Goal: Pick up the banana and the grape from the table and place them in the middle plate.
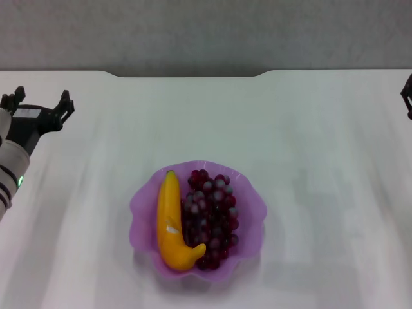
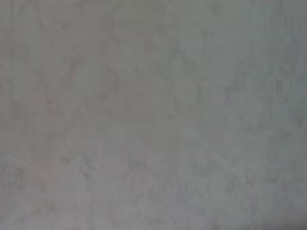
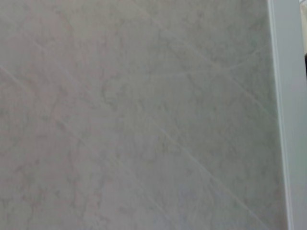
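In the head view the purple scalloped middle plate [image 1: 248, 193] sits at the table's front centre. The yellow banana [image 1: 170, 219] lies in its left half. The dark red-purple grape bunch [image 1: 212, 215] lies in its right half, touching the banana. My left gripper [image 1: 38, 103] is open and empty at the far left, well away from the plate. My right gripper [image 1: 407, 95] shows only as a dark sliver at the right edge. Both wrist views show only a plain grey surface.
The white table [image 1: 309, 141] spreads around the plate, with its far edge against a grey wall at the back. A pale edge strip [image 3: 288, 96] runs along one side of the right wrist view.
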Motion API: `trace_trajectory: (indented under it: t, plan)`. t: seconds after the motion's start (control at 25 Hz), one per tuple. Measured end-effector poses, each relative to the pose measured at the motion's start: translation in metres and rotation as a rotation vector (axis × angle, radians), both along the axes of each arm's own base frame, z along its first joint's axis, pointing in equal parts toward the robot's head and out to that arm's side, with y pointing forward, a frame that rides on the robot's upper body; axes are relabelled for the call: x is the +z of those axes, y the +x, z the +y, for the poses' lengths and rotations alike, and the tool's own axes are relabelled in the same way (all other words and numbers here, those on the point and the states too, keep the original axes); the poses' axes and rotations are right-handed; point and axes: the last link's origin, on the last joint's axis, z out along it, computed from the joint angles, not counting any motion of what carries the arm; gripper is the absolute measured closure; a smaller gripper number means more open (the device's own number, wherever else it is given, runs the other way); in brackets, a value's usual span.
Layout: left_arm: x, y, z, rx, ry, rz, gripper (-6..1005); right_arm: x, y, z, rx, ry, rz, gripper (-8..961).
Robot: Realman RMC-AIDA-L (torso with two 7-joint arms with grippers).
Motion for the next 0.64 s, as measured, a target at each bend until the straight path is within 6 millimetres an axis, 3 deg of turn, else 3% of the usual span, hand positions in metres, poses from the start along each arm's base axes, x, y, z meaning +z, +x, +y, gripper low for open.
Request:
trace_trajectory:
  t: [0.32, 0.64]
  plan:
    - [-0.0001, 0.0012, 0.0018, -0.003, 0.003, -0.009, 106, 0.0018, -0.0005, -0.0006, 0.041, 0.013, -0.076, 197]
    - [-0.0011, 0.0005, 0.0026, 0.0, -0.001, -0.006, 106, 0.0033, 0.0068, 0.0005, 0.035, 0.007, 0.054, 197]
